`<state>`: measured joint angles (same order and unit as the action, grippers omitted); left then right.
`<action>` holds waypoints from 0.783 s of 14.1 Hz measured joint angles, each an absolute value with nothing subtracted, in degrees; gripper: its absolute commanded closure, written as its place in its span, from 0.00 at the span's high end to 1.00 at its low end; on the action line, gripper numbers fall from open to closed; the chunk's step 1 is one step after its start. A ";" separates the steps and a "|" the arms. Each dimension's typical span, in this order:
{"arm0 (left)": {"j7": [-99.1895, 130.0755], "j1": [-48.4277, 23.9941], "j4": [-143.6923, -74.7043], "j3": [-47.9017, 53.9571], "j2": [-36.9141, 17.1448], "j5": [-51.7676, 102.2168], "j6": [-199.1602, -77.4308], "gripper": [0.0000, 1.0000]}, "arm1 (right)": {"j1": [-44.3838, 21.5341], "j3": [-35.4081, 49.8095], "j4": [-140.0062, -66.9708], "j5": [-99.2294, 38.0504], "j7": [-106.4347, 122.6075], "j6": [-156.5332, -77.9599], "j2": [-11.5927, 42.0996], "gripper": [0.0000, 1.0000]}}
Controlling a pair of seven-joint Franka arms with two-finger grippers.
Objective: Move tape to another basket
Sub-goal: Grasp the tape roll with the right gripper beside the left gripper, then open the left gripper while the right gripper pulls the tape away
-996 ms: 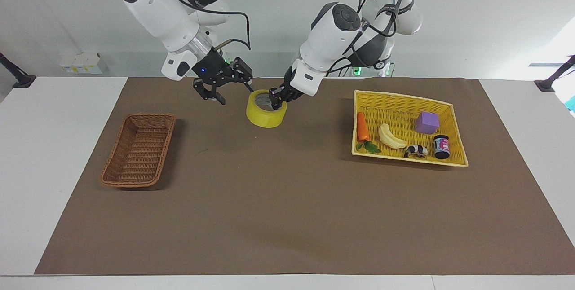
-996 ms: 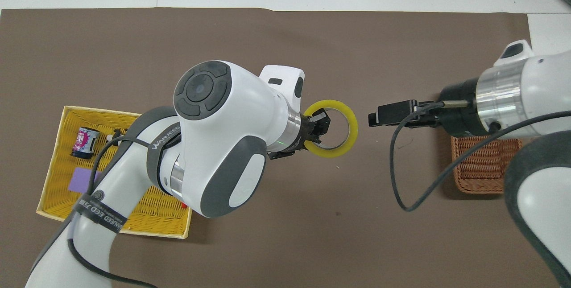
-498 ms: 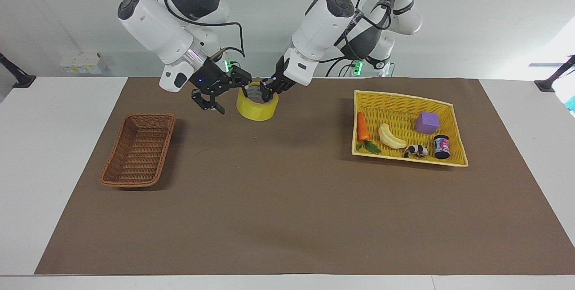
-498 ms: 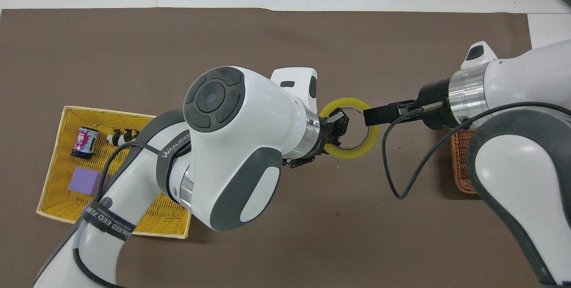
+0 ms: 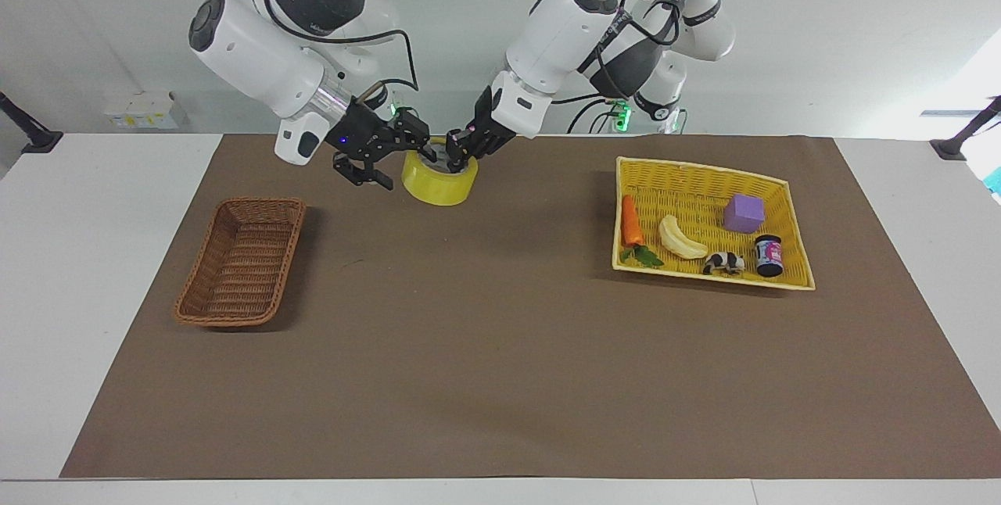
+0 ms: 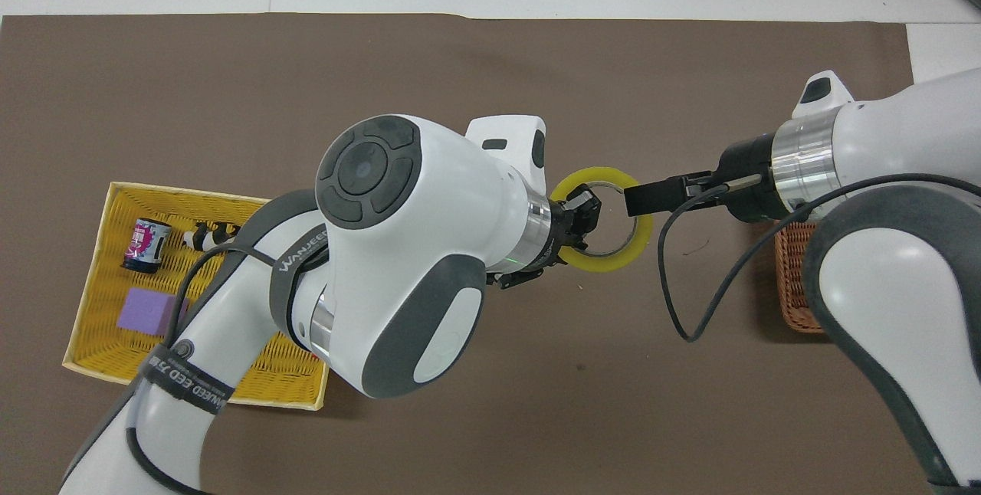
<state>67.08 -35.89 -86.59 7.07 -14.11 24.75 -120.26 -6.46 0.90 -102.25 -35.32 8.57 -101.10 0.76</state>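
Observation:
The yellow tape [image 5: 439,180] hangs in the air over the mat near the robots, held level. My left gripper [image 5: 461,149] is shut on the tape's wall, one finger in the hole; it also shows in the overhead view [image 6: 582,213]. My right gripper [image 5: 395,161] is open and straddles the other side of the roll's wall, one finger over the hole and one outside. The overhead view shows the tape ring [image 6: 613,263] with the right gripper [image 6: 642,198] over its rim. The dark-brown wicker basket [image 5: 238,321] stands empty toward the right arm's end, and is partly hidden under the right arm in the overhead view [image 6: 793,284].
A bright-yellow basket [image 5: 704,170] toward the left arm's end holds a carrot [image 5: 631,221], a peeled banana [image 5: 679,238], a purple cube [image 5: 743,213], a small jar [image 5: 769,256] and a toy cow [image 5: 724,263]. A brown mat [image 5: 500,364] covers the table.
The left gripper has lifted the tape and carried it toward the right arm's end. The right gripper has barely moved and now straddles the roll's wall, still open.

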 measured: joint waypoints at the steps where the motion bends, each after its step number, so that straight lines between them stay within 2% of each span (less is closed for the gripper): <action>1: 67.13 -35.90 -86.59 7.11 -14.11 24.73 -120.45 0.00 | -6.42 0.90 -102.17 -35.33 8.57 -101.08 0.76 1.00; 2: 67.17 -35.89 -86.58 7.10 -14.11 24.73 -120.47 0.00 | -6.42 0.92 -102.12 -35.33 8.57 -101.08 0.77 0.78; 3: 67.23 -35.90 -86.58 7.11 -14.12 24.73 -120.46 0.00 | -6.42 0.92 -102.08 -35.33 8.57 -101.09 0.78 0.40; 4: 67.39 -35.90 -86.58 7.16 -14.19 24.73 -120.46 0.00 | -6.44 0.98 -101.91 -35.45 8.57 -101.08 0.78 0.10; 5: 67.63 -35.91 -86.59 7.21 -14.30 24.73 -120.49 0.00 | -6.47 1.07 -101.73 -35.61 8.54 -101.03 0.77 0.00; 7: 67.86 -35.94 -86.59 7.38 -14.47 24.72 -120.70 0.00 | -6.50 1.22 -101.35 -35.88 7.37 -100.59 0.77 0.00; 8: 67.94 -35.95 -86.41 7.52 -14.42 24.75 -120.91 0.10 | -6.50 1.20 -101.37 -35.86 6.28 -100.55 0.86 0.00; 9: 68.15 -36.00 -86.28 7.59 -14.41 24.71 -120.93 0.93 | -6.50 1.19 -101.36 -35.86 5.74 -100.51 0.92 0.00; 10: 68.18 -36.02 -86.17 7.61 -14.41 24.69 -121.00 1.00 | -6.51 1.21 -101.35 -35.86 5.44 -100.45 0.96 0.00; 11: 68.17 -36.02 -86.03 7.60 -14.33 24.69 -121.04 1.00 | -6.50 1.21 -101.35 -35.86 5.28 -100.45 0.97 0.00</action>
<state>68.17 -36.02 -86.03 7.60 -14.33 24.69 -121.04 -6.50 1.21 -101.35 -35.86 5.28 -100.45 0.97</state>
